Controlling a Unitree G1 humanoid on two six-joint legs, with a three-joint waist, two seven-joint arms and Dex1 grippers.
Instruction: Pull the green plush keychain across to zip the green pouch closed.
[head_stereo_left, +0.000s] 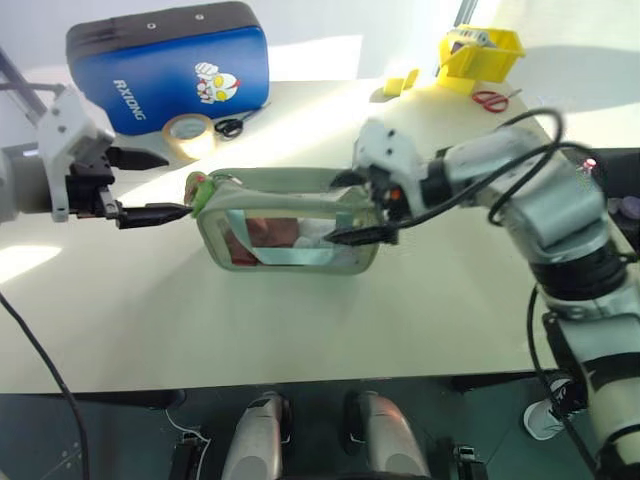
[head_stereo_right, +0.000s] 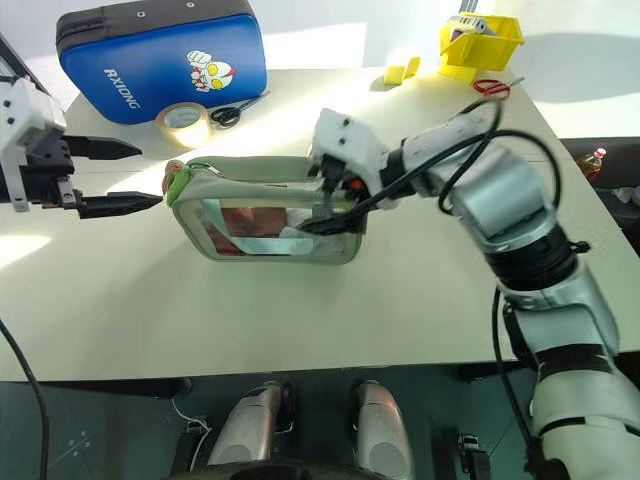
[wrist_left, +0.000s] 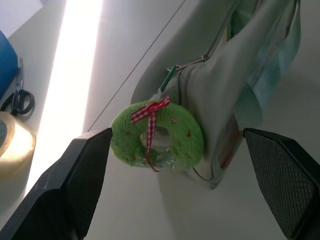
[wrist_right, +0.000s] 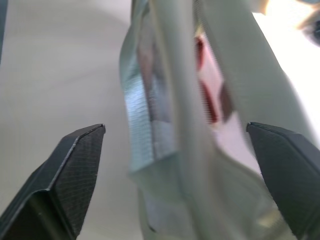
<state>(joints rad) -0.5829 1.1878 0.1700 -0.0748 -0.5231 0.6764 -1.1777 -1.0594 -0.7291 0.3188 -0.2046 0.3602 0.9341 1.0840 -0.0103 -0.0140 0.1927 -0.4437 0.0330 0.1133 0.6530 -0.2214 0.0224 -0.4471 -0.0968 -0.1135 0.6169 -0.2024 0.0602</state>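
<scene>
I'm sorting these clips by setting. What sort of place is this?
Probably a lab or workshop bench, not a home. A plain pale table holds loose working supplies: a tape roll, scissors and a yellow parts bin, with a blue padded case behind the green pouch.

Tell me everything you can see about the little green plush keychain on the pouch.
The green plush keychain is a fuzzy bright-green ring with small pinkish dots and a red-and-white checked ribbon tied at its top. A thin green loop joins it to the zipper at the end of the green pouch nearest the left gripper. It hangs against that end, between the gripper's open fingers, which do not touch it.
</scene>
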